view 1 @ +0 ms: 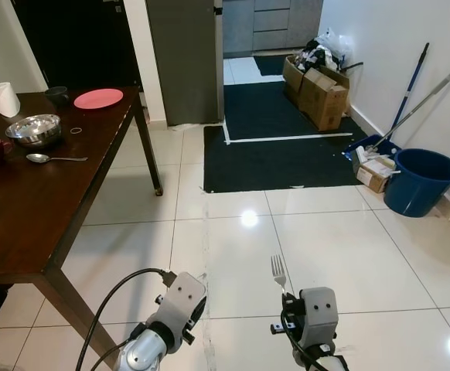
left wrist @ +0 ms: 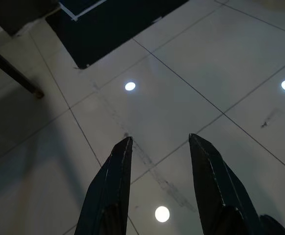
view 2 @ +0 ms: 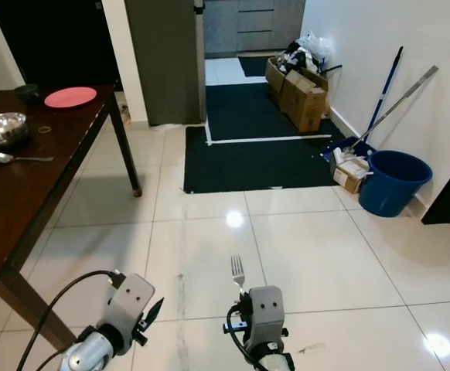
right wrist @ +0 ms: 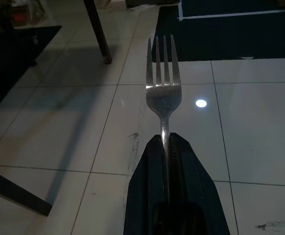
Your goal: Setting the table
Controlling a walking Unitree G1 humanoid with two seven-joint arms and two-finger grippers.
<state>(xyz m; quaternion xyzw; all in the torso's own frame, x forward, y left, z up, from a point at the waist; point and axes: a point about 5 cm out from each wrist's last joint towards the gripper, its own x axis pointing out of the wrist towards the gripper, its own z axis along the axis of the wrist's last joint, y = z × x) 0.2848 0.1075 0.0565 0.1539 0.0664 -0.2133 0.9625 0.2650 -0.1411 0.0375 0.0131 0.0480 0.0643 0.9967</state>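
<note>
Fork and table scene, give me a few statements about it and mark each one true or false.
1. The right gripper holds a silver metal fork with tines pointing away from it. True.
2. The left gripper grips a spoon. False: its fingers are apart and empty.
3. A flat pink round plate lies on the dark wooden table. True.
4. The silver metal spoon sits inside the shiny steel bowl. False: it lies on the table beside the bowl.
5. The blue plastic bucket stands on the table. False: it stands on the floor by the wall.
</note>
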